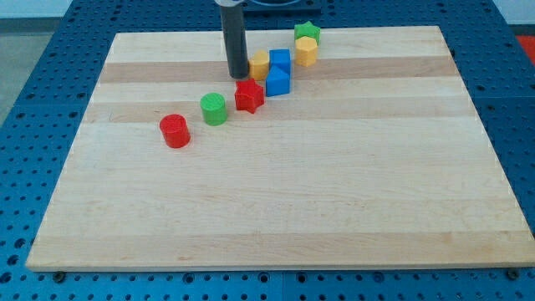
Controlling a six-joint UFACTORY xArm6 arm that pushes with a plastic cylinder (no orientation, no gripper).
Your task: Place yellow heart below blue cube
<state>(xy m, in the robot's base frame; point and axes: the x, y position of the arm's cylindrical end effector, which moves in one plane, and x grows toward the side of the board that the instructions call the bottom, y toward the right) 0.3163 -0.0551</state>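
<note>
My tip (239, 77) rests on the board near the view's top centre. A yellow block (261, 64), probably the heart, sits against the rod's right side, partly hidden by it. To its right is a blue block (281, 59). A second blue block, triangular, lies just below that one. The upper blue block is the cube. A red star (249, 96) lies just below and right of my tip.
A yellow hexagon-like block (306, 52) and a green star (307, 33) sit at the upper right of the cluster. A green cylinder (214, 109) and a red cylinder (175, 131) trail down to the left. The wooden board (267, 209) has blue table around it.
</note>
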